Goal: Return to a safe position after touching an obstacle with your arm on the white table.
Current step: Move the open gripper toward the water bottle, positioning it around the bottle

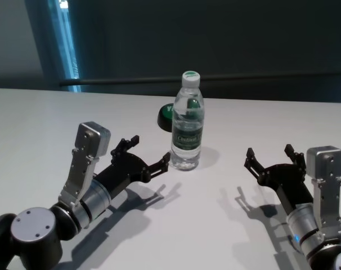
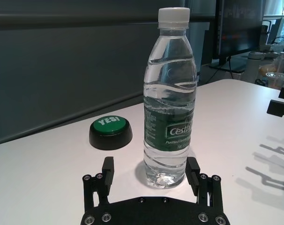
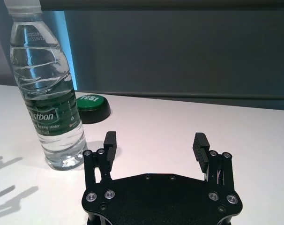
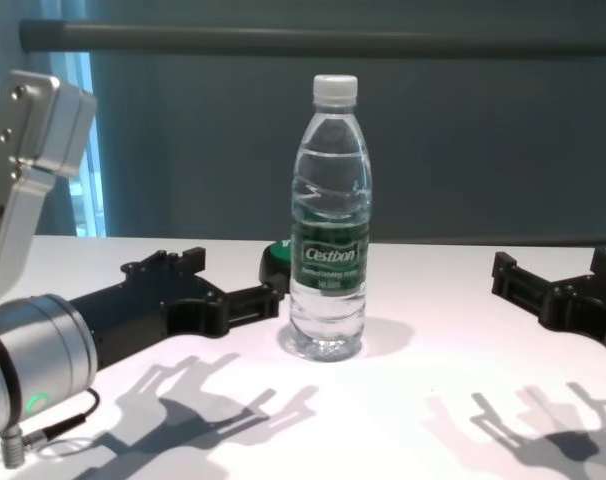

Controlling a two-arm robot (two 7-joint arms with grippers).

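The obstacle, a tall clear water bottle (image 1: 187, 121) with a white cap and a green label band, stands upright on the white table (image 1: 35, 124). My left gripper (image 1: 149, 149) is open and empty, low over the table just left of the bottle. Its nearer fingertip (image 4: 271, 293) lies very close to the bottle's base (image 4: 326, 335); I cannot tell whether they touch. In the left wrist view the bottle (image 2: 170, 103) stands just beyond the open fingers (image 2: 108, 168). My right gripper (image 1: 269, 152) is open and empty, well to the right of the bottle.
A low black round button with a green top (image 1: 166, 115) sits on the table just behind and left of the bottle. A dark wall runs along the table's far edge. Bare tabletop lies between and in front of the two arms.
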